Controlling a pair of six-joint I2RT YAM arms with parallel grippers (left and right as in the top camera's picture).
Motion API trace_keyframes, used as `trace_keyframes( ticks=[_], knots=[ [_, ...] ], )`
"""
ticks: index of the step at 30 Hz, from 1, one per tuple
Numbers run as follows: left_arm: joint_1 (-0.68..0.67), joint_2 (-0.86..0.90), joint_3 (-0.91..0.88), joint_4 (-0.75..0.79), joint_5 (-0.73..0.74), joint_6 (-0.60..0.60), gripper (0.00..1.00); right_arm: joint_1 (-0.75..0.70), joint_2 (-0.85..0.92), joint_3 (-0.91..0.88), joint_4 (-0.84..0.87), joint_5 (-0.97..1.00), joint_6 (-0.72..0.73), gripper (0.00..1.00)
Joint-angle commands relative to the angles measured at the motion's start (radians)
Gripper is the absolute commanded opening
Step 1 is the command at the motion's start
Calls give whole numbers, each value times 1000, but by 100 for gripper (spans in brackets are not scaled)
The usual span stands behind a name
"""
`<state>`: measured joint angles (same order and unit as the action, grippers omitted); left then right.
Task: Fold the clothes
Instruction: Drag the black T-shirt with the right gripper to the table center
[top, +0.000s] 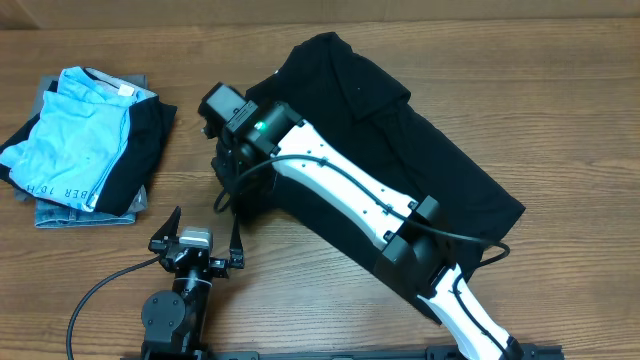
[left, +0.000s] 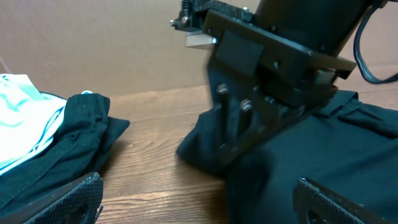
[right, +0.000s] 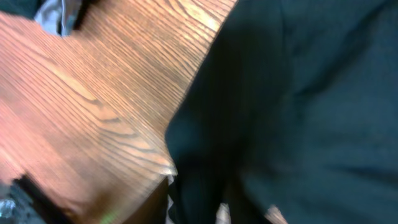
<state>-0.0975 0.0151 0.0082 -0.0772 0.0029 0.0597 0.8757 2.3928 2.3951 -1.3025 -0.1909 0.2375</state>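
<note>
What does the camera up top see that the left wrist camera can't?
Only the overhead view shows the whole black T-shirt spread out, the right arm reaching across it, and the whole left gripper with its jaws open wide. Only the left wrist view shows the side of the right gripper close up, above the table at the shirt's raised edge. Both show the shirt, the wooden table and the light blue garment on the pile at the side.
</note>
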Motion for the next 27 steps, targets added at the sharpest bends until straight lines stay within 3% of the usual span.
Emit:
trace_keyframes(
  ticks=[1,4,8,21,27],
  knots=[
    [5,-8,-3,0,-6,19,100,-12,-23,1,-11,71,2,78],
    [5,-8,-3,0,-6,19,100,-26,-30,3,-15,16,2,92],
    [5,-8,-3,0,-6,19,100,-74,-78,3,-31,-16,3,100],
    [5,-8,-3,0,-6,19,100,-446,-225,3,-375,105,59,100],
    [5,-8,-3,0,-6,19,100,-652,-225,-66,-392,77,55,100]
  ],
)
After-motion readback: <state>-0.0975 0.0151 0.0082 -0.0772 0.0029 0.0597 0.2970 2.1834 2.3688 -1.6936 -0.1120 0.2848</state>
